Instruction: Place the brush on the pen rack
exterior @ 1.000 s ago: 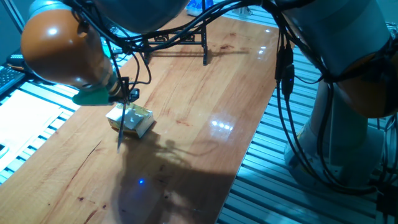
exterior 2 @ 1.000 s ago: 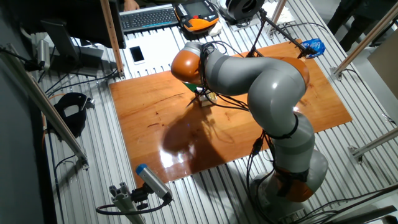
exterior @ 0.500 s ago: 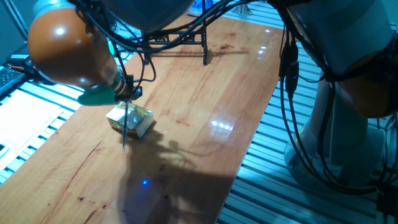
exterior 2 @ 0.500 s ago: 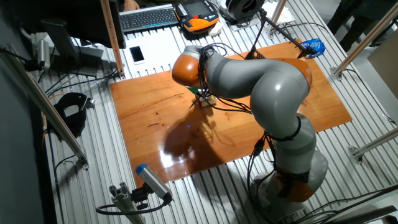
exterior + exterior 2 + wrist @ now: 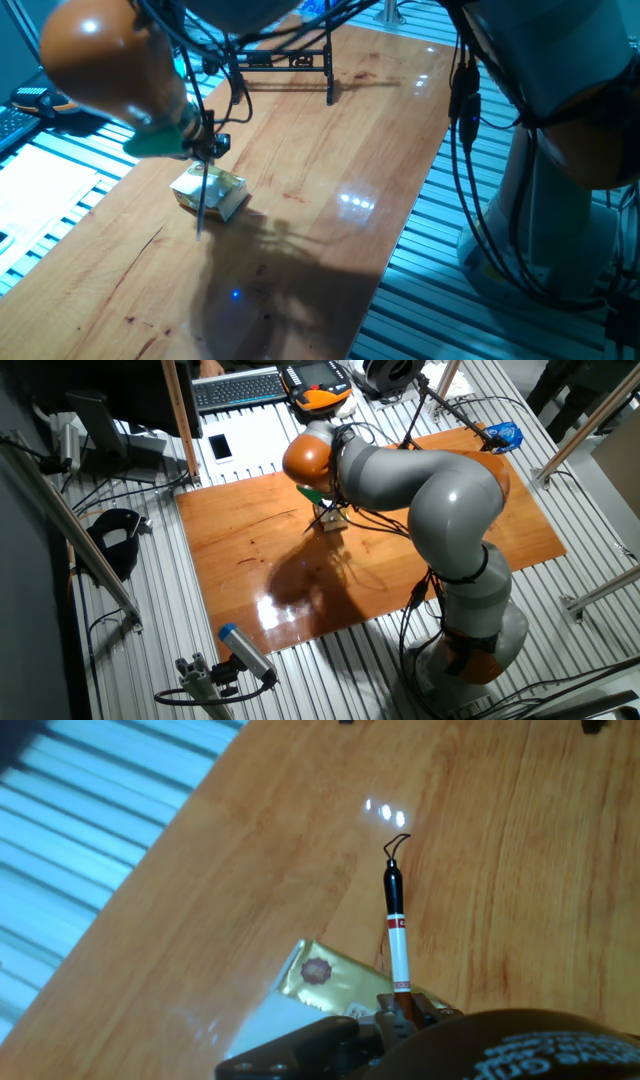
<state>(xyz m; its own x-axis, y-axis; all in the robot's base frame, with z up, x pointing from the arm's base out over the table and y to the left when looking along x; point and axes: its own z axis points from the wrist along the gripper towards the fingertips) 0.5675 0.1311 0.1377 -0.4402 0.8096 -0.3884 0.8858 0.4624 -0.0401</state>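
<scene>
My gripper (image 5: 207,152) is shut on the upper part of the brush (image 5: 202,200), which hangs down almost upright. Its dark tip is close to the table just in front of the yellowish box (image 5: 212,192). In the hand view the brush (image 5: 397,935) runs away from the gripper (image 5: 398,1007), with its small loop at the far end, and the golden box (image 5: 318,974) lies under it to the left. The black pen rack (image 5: 285,62) stands at the far end of the table, well away from the gripper. In the other fixed view the arm hides most of the gripper (image 5: 326,510).
The wooden table (image 5: 330,170) stretches from the box to the rack. Slatted metal surrounds it. Black cables (image 5: 460,110) hang from the arm on the right. A keyboard (image 5: 238,388) and an orange pendant (image 5: 318,380) lie beyond the table's far side.
The hand has shifted slightly up and toward the rack with the brush still held. The brush now hangs straighter over the box.
</scene>
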